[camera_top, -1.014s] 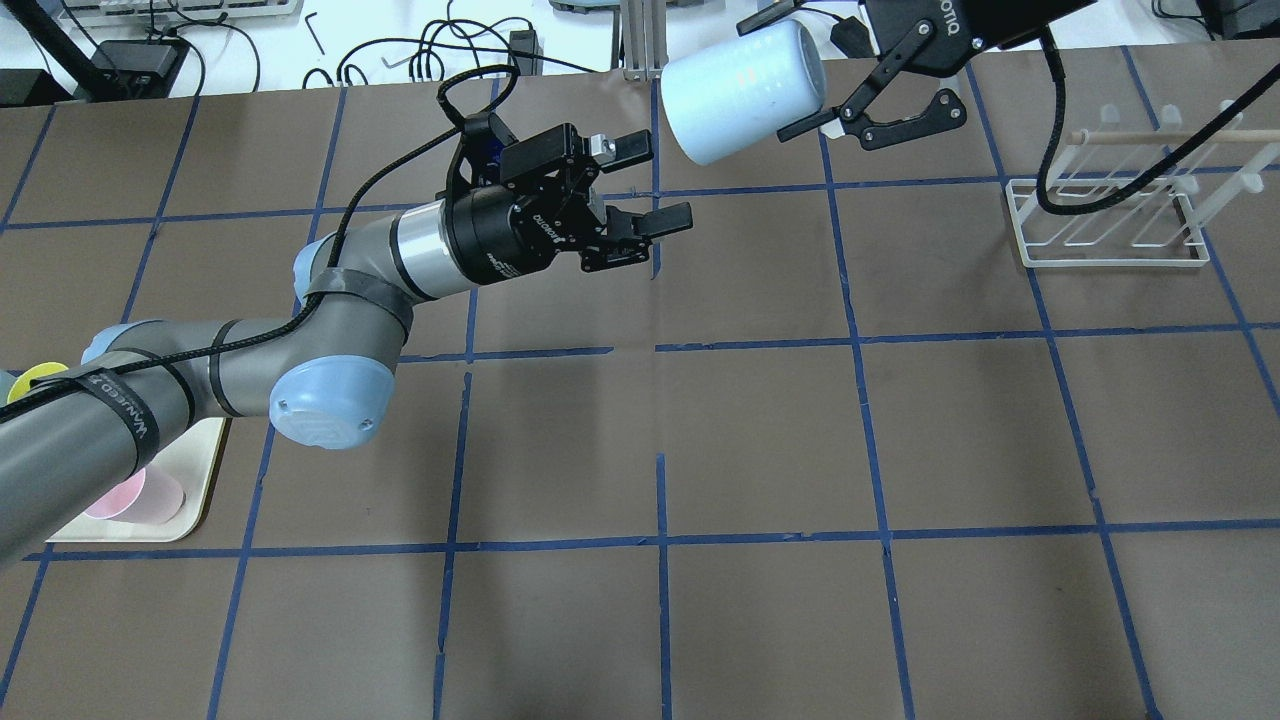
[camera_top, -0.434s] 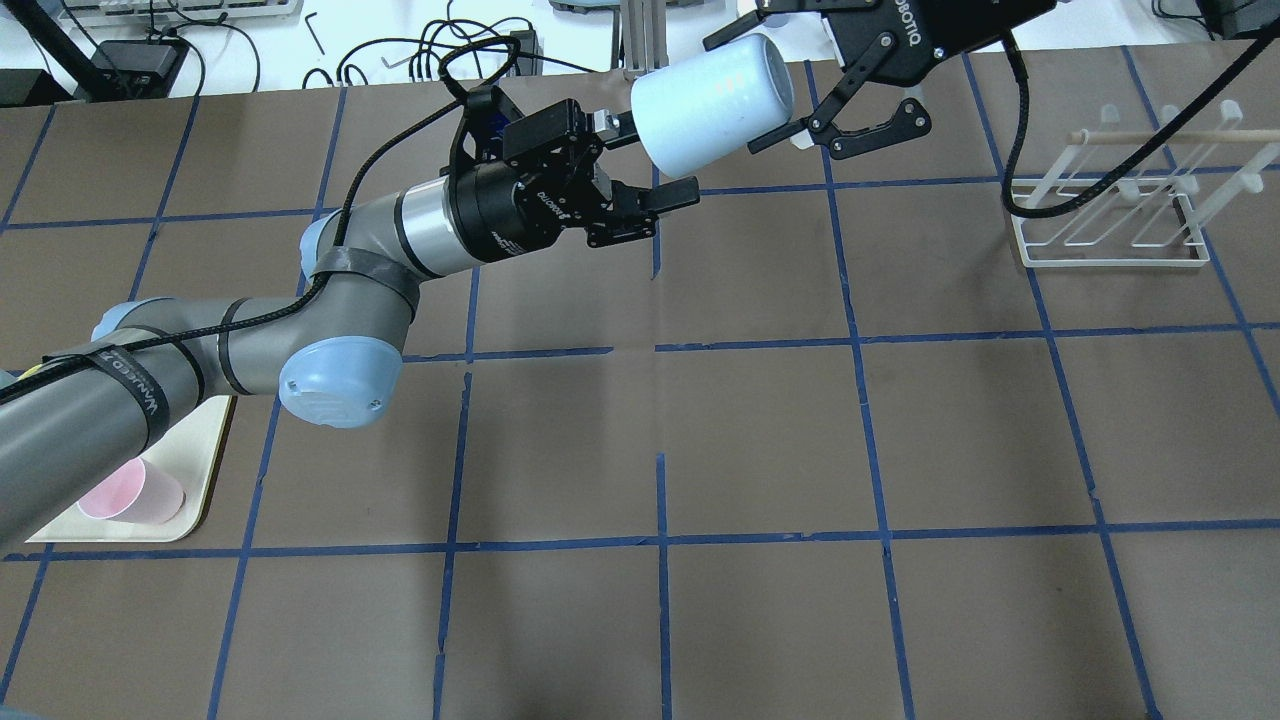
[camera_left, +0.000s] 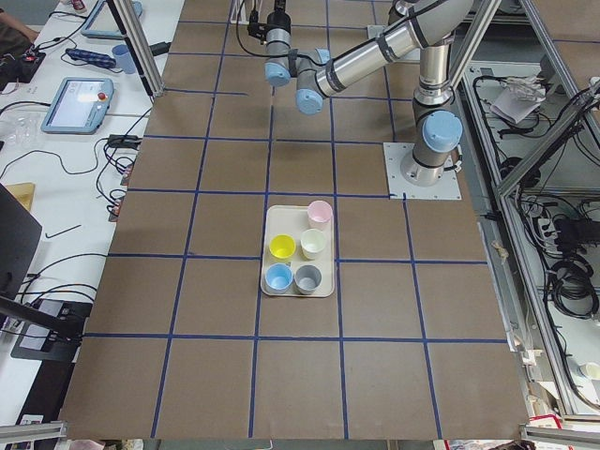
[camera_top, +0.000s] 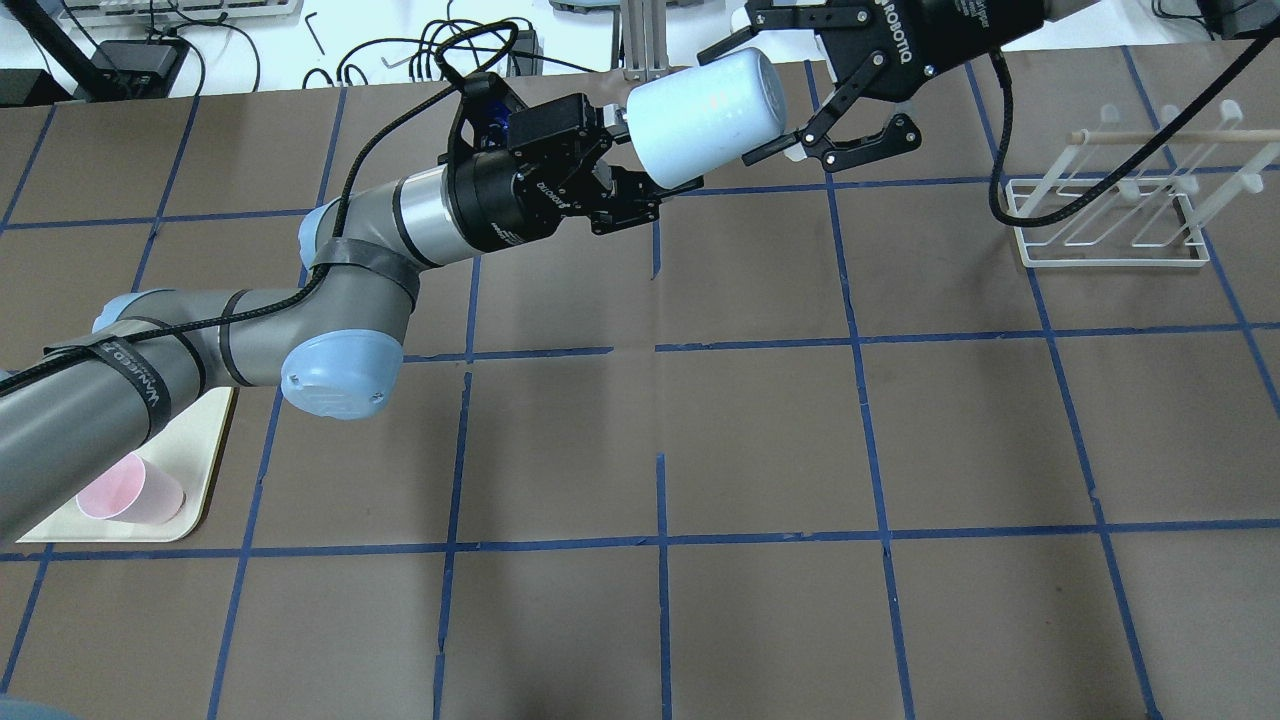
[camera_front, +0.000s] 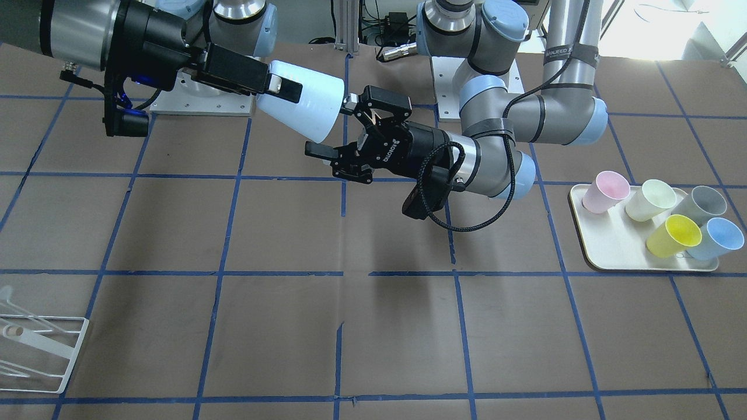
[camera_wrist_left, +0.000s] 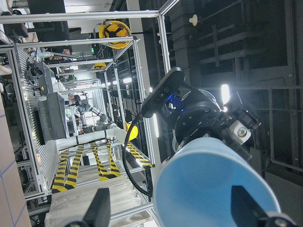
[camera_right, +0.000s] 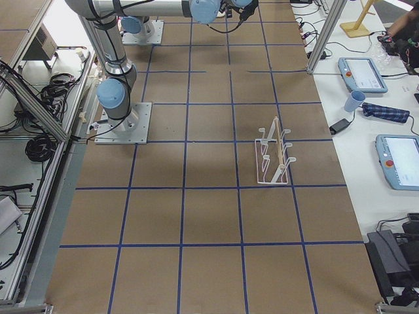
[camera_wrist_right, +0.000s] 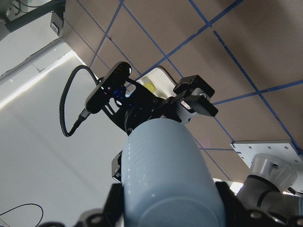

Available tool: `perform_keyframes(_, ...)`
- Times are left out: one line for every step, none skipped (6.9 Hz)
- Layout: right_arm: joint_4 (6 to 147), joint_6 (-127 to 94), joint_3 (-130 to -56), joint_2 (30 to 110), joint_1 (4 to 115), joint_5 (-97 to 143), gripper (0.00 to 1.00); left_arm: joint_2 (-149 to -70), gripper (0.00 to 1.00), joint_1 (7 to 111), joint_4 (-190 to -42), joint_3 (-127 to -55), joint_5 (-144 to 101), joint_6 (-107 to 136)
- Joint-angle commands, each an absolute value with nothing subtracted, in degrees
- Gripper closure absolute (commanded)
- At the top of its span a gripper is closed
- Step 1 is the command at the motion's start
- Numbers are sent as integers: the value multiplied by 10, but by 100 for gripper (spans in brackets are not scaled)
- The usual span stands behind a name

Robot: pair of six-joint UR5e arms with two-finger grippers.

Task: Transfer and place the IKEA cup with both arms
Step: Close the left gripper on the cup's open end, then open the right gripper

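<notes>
We see right gripper (camera_top: pixel 737 100) pinching IKEA cup (camera_top: pixel 705 115) by base, cup horizontal in air over table (camera_top: pixel 760 430), far middle. Left gripper (camera_top: pixel 647 155) spread, fingers flanking cup's rim.

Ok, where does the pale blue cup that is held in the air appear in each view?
Front-facing: IKEA cup upper centre-left, tipped sideways.
Overhead: cup at top centre.
Exterior left: too small to tell.
Exterior right: not visible.
Left wrist: cup fills lower right.
Right wrist: cup at bottom centre.
Landmark: left gripper, open around its wide end, in all but the side views.
</notes>
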State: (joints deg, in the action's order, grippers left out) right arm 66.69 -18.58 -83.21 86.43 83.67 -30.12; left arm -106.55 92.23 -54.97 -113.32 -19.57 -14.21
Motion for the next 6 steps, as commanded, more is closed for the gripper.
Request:
perform_keyframes(666, -188, -835, 865, 837, -291, 59, -1076, 19, 922, -538, -1120, -196, -146)
perform_keyframes(666, -189, -834, 865, 837, -291, 58, -1077, 24, 923, -538, -1115, -196, -147)
perform_keyframes(666, -189, -833, 865, 837, -291, 58, -1077, 33, 923, -537, -1115, -196, -148)
perform_keyframes(665, -193, -831, 867, 837, -291, 57, -1076, 45, 923, -534, -1115, -196, -149)
perform_keyframes(665, -194, -830, 867, 837, -292, 57, -1077, 53, 923, -526, -1115, -196, -148)
perform_keyframes(666, -194, -829, 867, 837, -296, 55, -1076, 54, 923, -526, -1116, -196, -148)
